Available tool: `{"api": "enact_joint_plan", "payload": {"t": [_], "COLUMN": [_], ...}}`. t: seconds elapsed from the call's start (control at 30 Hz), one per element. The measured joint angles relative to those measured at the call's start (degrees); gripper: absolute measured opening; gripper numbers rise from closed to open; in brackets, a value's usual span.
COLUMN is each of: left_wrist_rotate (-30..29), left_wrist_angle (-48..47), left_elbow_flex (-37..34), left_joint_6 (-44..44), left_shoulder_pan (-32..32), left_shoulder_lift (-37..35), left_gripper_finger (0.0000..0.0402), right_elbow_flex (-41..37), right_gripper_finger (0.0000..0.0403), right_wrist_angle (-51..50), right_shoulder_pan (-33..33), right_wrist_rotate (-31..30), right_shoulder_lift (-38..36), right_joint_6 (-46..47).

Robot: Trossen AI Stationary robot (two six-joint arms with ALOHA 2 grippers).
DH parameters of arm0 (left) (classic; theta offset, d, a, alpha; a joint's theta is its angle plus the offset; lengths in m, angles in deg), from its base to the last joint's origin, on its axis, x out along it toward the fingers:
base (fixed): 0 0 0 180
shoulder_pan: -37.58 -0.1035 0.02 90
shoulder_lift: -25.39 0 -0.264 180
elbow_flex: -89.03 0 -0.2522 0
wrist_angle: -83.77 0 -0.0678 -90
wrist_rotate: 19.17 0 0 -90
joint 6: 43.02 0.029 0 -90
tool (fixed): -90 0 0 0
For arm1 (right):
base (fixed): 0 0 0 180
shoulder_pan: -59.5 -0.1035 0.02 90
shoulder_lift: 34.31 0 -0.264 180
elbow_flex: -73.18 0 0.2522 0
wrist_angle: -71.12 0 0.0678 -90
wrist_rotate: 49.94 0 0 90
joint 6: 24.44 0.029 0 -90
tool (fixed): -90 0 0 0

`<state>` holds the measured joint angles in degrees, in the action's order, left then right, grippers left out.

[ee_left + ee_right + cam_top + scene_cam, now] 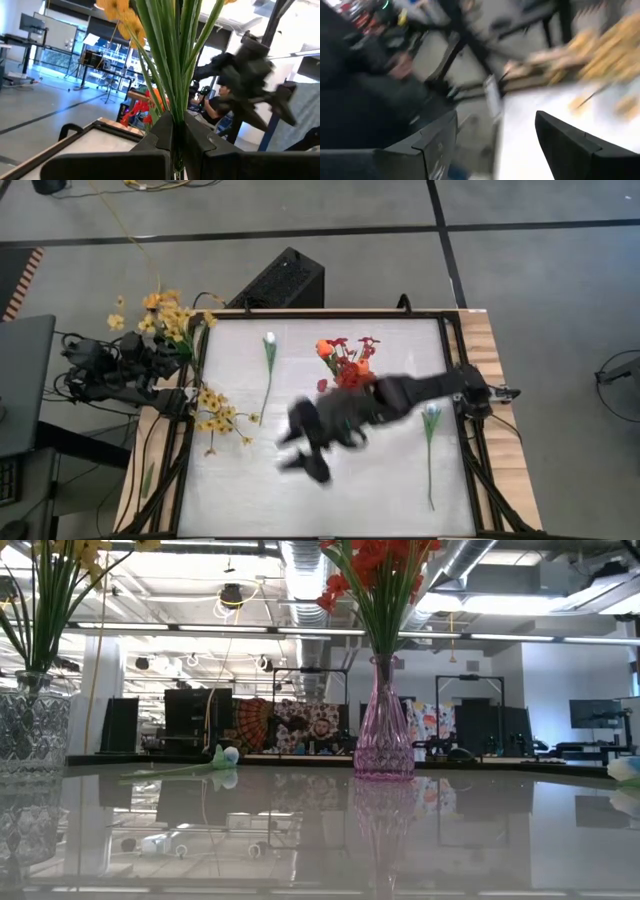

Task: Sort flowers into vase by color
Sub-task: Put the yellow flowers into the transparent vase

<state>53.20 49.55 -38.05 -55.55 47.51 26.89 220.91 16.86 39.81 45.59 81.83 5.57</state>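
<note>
My left gripper (174, 146) is at the table's far left corner (178, 348), shut on the green stems of yellow blossom sprays (168, 315). In the low view other yellow sprays stand in a clear glass vase (30, 730). Red sprays and an orange tulip bud (345, 365) stand in a pink vase (383, 735). The clear vase stands on the table's left part. One white tulip (270, 345) lies left of centre, another (431, 420) on the right. My right gripper (303, 448) is open above the table's middle, touching nothing (495, 145). My left gripper pinches the bundle of green stems (172, 117) between its two fingers, well below the yellow blossoms (120, 12). The stems run upright across the fingers and fan out above them. What lies under the fingers is hidden by the gripper itself.
A black box (280, 280) sits beyond the table's far edge. Cables and the left arm's base (110, 370) crowd the left side. The right arm (440, 388) reaches across from the right edge, close past the pink vase. Bare table surface (330, 500) lies along the near side.
</note>
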Motion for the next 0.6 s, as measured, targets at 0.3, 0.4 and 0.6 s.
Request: {"api": "enact_joint_plan", "payload": {"t": [0.3, 0.4, 0.6], "left_wrist_rotate": [-0.6, -0.6, 1.9], "left_wrist_angle": [0.4, -0.2, -1.7], "left_elbow_flex": [0.0, 0.0, 0.0], "left_joint_6": [2.4, 1.3, -3.1], "left_shoulder_pan": [0.0, 0.0, 0.0], "left_shoulder_lift": [0.0, 0.0, 0.0], "left_gripper_finger": [0.0000, 0.0000, 0.0000], "right_elbow_flex": [0.0, -0.4, -0.1], "right_gripper_finger": [0.0291, 0.0291, 0.0290], "right_wrist_angle": [-14.4, -17.2, -13.9], "right_shoulder_pan": [-16.0, -18.2, -20.7], "right_wrist_rotate": [-17.3, -17.5, -16.2], "right_shoulder_lift": [3.3, 8.0, 16.6], "right_joint_6": [29.2, 34.4, 33.9]}}
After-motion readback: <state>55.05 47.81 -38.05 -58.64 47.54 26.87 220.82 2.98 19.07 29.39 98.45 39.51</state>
